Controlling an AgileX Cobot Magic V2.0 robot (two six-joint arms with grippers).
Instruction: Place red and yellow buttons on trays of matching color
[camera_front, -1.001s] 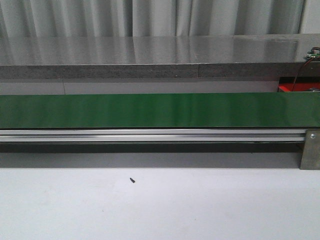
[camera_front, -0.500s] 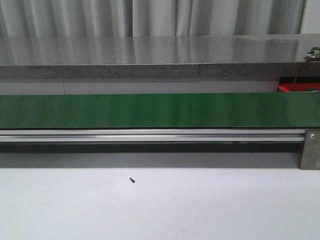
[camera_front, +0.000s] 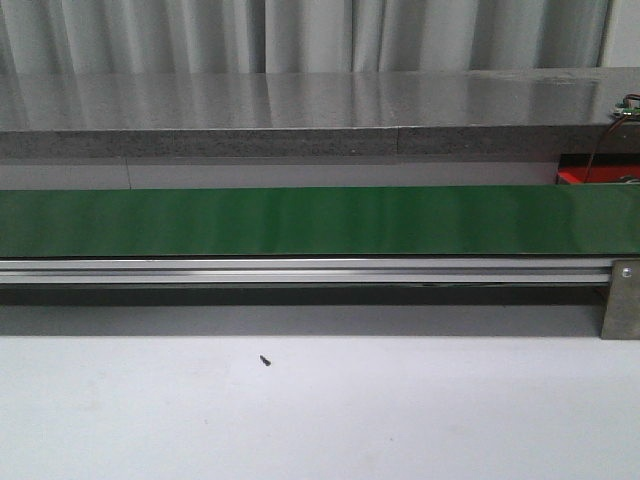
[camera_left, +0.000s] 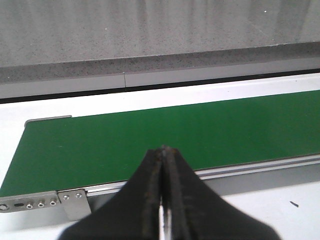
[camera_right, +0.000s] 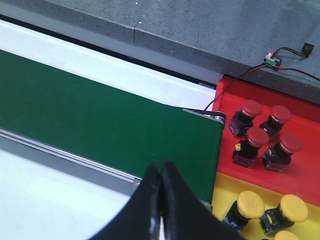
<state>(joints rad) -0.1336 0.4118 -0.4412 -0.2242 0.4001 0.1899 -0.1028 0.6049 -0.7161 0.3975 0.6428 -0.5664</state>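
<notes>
In the right wrist view a red tray (camera_right: 305, 117) holds several red buttons (camera_right: 258, 136), and a yellow tray (camera_right: 235, 181) beside it holds yellow buttons (camera_right: 250, 204). Both trays stand at the end of the green conveyor belt (camera_right: 100, 125). My right gripper (camera_right: 160, 166) is shut and empty, over the belt's near rail close to the trays. My left gripper (camera_left: 163, 150) is shut and empty, over the near edge of the belt (camera_left: 150, 135). No button lies on the belt (camera_front: 320, 220) in any view. Neither gripper shows in the front view.
A grey stone ledge (camera_front: 300, 110) runs behind the belt. An aluminium rail (camera_front: 300, 270) with an end bracket (camera_front: 620, 300) runs along its front. A small black speck (camera_front: 265, 360) lies on the white table. A corner of the red tray (camera_front: 595, 175) and wires (camera_right: 280, 57) show at the right.
</notes>
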